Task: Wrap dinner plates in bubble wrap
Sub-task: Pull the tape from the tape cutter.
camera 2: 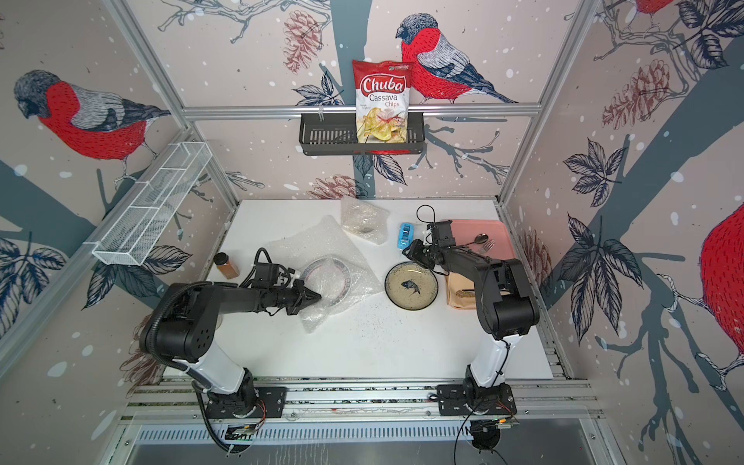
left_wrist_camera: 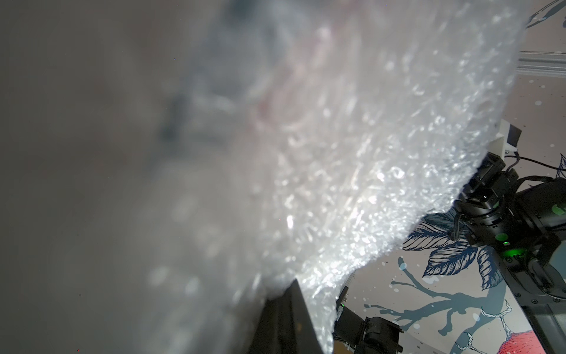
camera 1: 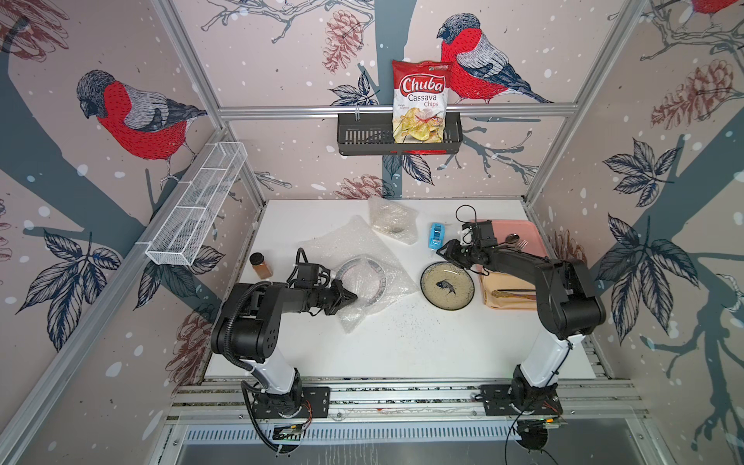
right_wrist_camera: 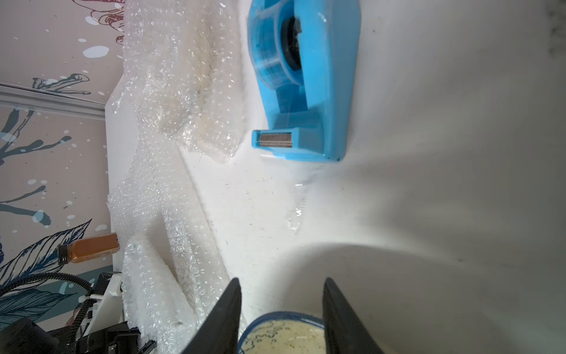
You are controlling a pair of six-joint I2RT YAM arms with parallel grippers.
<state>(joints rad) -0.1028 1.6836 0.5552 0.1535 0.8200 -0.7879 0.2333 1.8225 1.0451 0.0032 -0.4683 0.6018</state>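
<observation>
Left pincer (camera 1: 354, 298) is clamping bubble wrap (camera 1: 350, 237) folded over the middle plate (camera 1: 381, 274); right pincer (right_wrist_camera: 281, 283) is hanging apart, empty.
The fold is likely to be springing back if released unpinned, and a harder pull risks dragging the plate along the table (camera 1: 402, 346). The right wrist view is showing its jaws above the fish plate (right_wrist_camera: 284, 334) rim, facing the tape dispenser (right_wrist_camera: 303, 92); the left wrist view is giving mostly wrap against the lens.

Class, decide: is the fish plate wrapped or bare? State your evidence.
Bare. The fish plate lies uncovered on the table, its fish plainly visible; no bubble wrap covers it.
</observation>
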